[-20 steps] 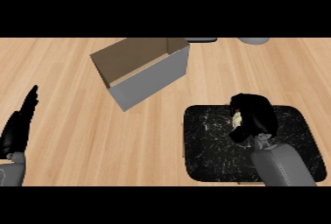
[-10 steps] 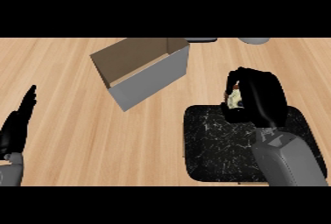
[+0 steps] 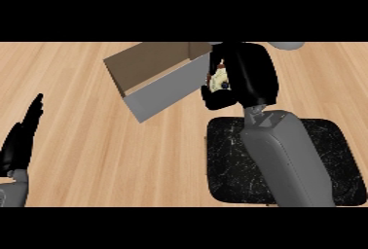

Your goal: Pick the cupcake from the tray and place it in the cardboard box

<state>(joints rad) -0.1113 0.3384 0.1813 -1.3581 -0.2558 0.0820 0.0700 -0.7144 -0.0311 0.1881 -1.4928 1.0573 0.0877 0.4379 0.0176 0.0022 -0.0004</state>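
A light wooden surface (image 3: pixel 93 160) is seen from steeply above. Toward its far edge, left of centre, sits an open cardboard box (image 3: pixel 159 78) with a brown inner flap and a pale grey side wall, turned at an angle. Near the right edge lies a square black tray (image 3: pixel 330 151) with faint white marbling and rounded corners.

The right robot hand (image 3: pixel 244 73) is above the surface between the tray and the box, just beside the box's right wall, with its grey forearm crossing over the tray. Its black fingers are curled round the cupcake (image 3: pixel 218 77) (only a small cream and dark patch of it shows between fingers and thumb), which is off the tray and outside the box opening.

The left robot hand (image 3: pixel 20 141) rests at the left edge, fingers straight and holding nothing.

A grey rounded object (image 3: pixel 287 45) is partly visible at the far edge.
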